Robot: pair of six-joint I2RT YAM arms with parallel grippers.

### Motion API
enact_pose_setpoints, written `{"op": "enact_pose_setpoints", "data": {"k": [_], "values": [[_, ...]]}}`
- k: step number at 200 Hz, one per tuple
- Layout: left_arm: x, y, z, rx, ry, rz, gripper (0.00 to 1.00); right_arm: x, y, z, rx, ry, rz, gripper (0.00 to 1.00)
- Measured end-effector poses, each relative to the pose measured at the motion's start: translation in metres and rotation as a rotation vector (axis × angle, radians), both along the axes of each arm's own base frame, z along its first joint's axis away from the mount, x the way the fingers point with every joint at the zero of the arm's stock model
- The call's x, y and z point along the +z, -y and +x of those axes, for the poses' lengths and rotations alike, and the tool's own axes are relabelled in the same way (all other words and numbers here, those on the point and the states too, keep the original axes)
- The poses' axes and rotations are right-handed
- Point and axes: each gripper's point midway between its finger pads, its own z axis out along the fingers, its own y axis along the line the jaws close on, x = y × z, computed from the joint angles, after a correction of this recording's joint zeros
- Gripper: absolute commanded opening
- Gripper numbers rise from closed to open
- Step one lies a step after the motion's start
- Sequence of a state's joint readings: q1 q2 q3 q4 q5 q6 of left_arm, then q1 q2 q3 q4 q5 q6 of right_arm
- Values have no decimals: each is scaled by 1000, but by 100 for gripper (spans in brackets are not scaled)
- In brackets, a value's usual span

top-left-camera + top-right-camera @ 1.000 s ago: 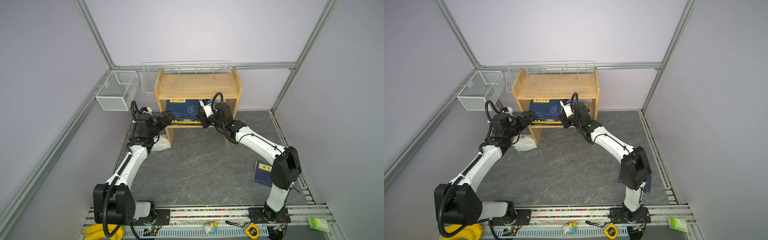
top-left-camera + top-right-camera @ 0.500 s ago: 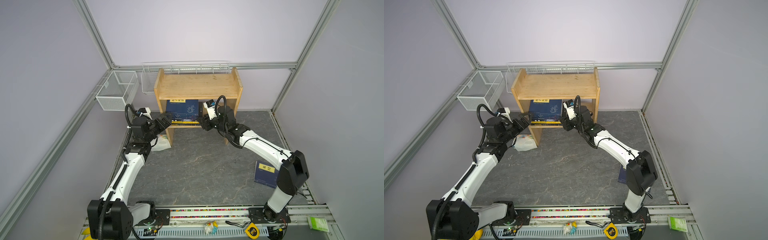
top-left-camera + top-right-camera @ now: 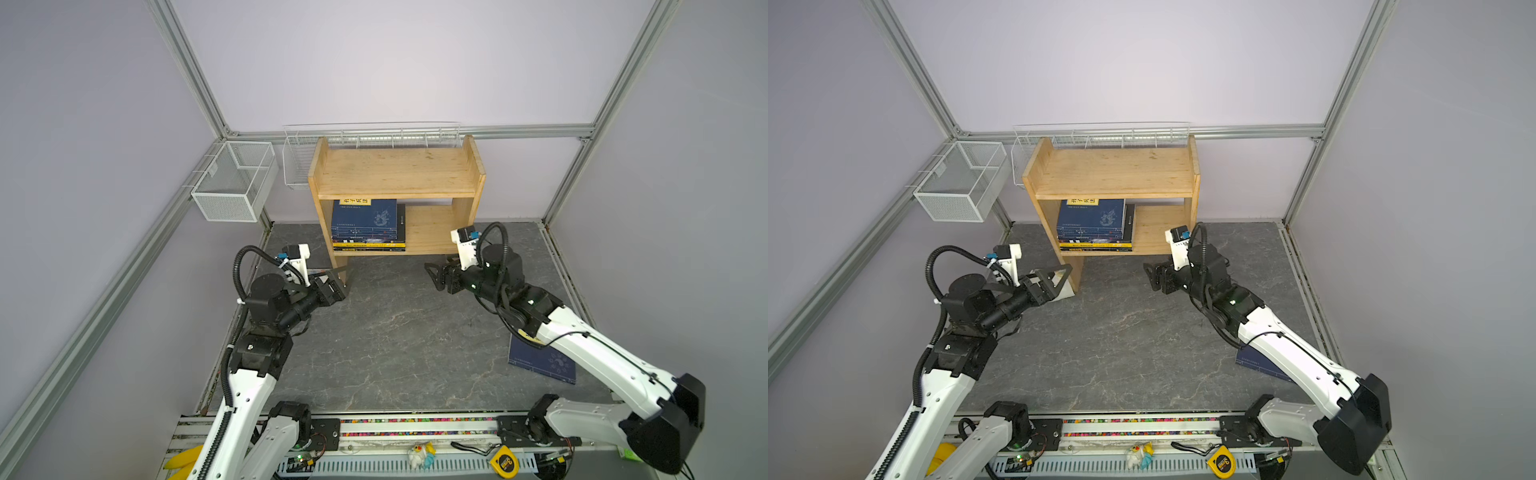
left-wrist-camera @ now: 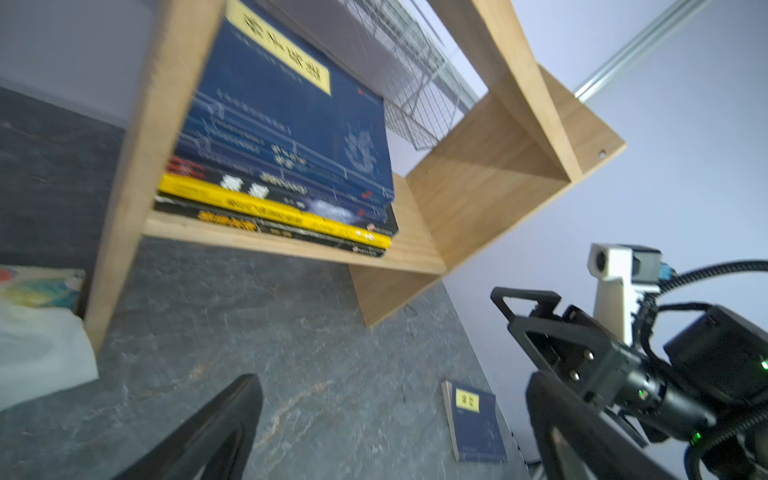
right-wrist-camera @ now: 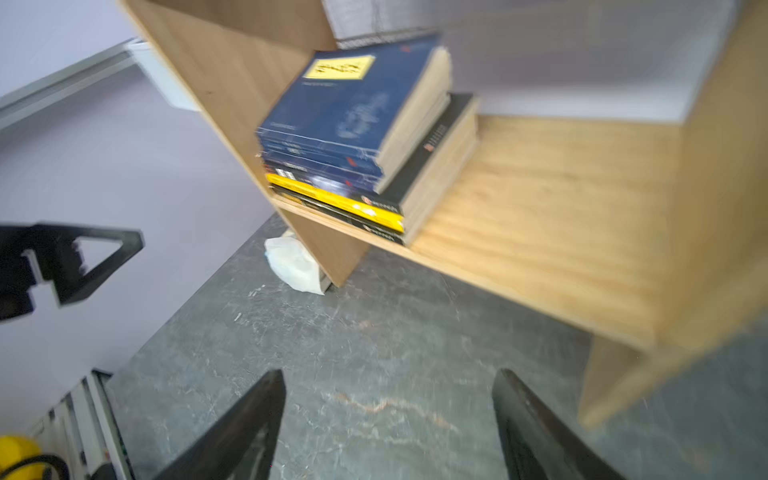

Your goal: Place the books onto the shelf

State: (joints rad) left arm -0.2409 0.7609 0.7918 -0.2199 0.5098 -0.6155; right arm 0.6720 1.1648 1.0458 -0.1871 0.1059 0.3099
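Note:
A stack of books (image 3: 368,226) (image 3: 1096,226) lies flat at the left end of the wooden shelf's (image 3: 395,174) lower board: navy covers on top, a yellow one and black ones beneath (image 4: 286,137) (image 5: 353,124). Another navy book (image 3: 544,361) (image 4: 476,419) lies on the floor at the right, partly under my right arm. My left gripper (image 3: 334,280) (image 4: 390,415) hangs open by the shelf's left leg, holding nothing. In front of the shelf's right half, my right gripper (image 3: 434,272) (image 5: 388,399) is open, with only floor between its fingers.
A white soft packet (image 3: 1065,291) (image 5: 295,266) rests against the shelf's left leg. A wire basket (image 3: 235,183) hangs on the left wall and a longer one (image 3: 374,137) runs behind the shelf. A tape measure (image 3: 505,461) and a small toy (image 3: 419,455) lie on the front rail.
Both arms have drawn back from the shelf toward the front. The right gripper's jaws have spread apart. The stack stays on the lower board.

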Motion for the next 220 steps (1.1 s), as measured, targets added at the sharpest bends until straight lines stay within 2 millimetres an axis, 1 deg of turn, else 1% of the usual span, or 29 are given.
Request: {"op": "enact_pose_setpoints", "data": {"k": [7, 22, 23, 30, 38, 44, 45, 49, 52, 57, 58, 63, 64, 69, 72, 85, 89, 92, 103, 106, 118, 131, 141, 151, 178, 220], "values": [[-7, 9, -6, -32, -15, 6, 100, -9, 19, -1, -75, -25, -25, 100], [-24, 27, -17, -97, -50, 20, 100, -30, 65, -2, -244, -86, -66, 94], [-25, 28, -18, -100, -53, 21, 100, -33, 71, -1, -265, -92, -72, 94], [-35, 38, -22, -131, -71, 32, 100, -45, 96, -1, -352, -125, -87, 90], [-46, 52, -28, -169, -94, 49, 100, -60, 127, -2, -455, -162, -103, 89], [-53, 61, -32, -194, -105, 61, 100, -73, 148, -5, -528, -202, -113, 89], [-55, 63, -33, -199, -109, 66, 100, -76, 155, -5, -550, -207, -118, 89], [-60, 69, -35, -212, -117, 76, 100, -85, 166, -8, -588, -235, -121, 89], [-64, 75, -37, -226, -125, 86, 100, -93, 181, -10, -635, -260, -125, 89], [-70, 83, -40, -240, -131, 100, 100, -104, 195, -14, -680, -296, -127, 89], [-70, 84, -40, -243, -132, 102, 100, -107, 201, -15, -702, -305, -126, 89], [-75, 92, -43, -257, -137, 115, 99, -118, 215, -19, -745, -343, -120, 89], [-77, 94, -43, -260, -138, 119, 99, -121, 221, -21, -766, -354, -118, 89], [-82, 102, -46, -275, -142, 131, 99, -130, 233, -25, -802, -390, -107, 89], [-85, 106, -48, -284, -146, 138, 99, -136, 245, -29, -845, -415, -96, 89], [-96, 124, -51, -314, -147, 156, 99, -155, 279, -43, -961, -495, -41, 89], [-99, 128, -52, -319, -146, 157, 99, -160, 285, -47, -982, -513, -24, 89], [-102, 130, -51, -321, -148, 158, 99, -164, 294, -51, -1014, -529, -8, 89], [-111, 138, -49, -323, -151, 156, 99, -175, 313, -62, -1089, -575, 55, 89], [-114, 139, -48, -321, -155, 154, 99, -180, 321, -66, -1121, -591, 80, 89], [-124, 144, -44, -317, -167, 155, 99, -198, 340, -80, -1204, -651, 157, 89], [-133, 150, -39, -314, -181, 158, 98, -219, 354, -97, -1277, -731, 221, 89], [-137, 154, -37, -315, -183, 158, 98, -232, 358, -106, -1306, -788, 247, 89], [-143, 158, -36, -320, -189, 163, 98, -241, 360, -112, -1324, -824, 256, 89], [-152, 171, -37, -344, -204, 182, 98, -247, 366, -117, -1357, -851, 267, 89], [-154, 200, -40, -403, -198, 183, 97, -257, 381, -128, -1419, -881, 256, 89]]}}
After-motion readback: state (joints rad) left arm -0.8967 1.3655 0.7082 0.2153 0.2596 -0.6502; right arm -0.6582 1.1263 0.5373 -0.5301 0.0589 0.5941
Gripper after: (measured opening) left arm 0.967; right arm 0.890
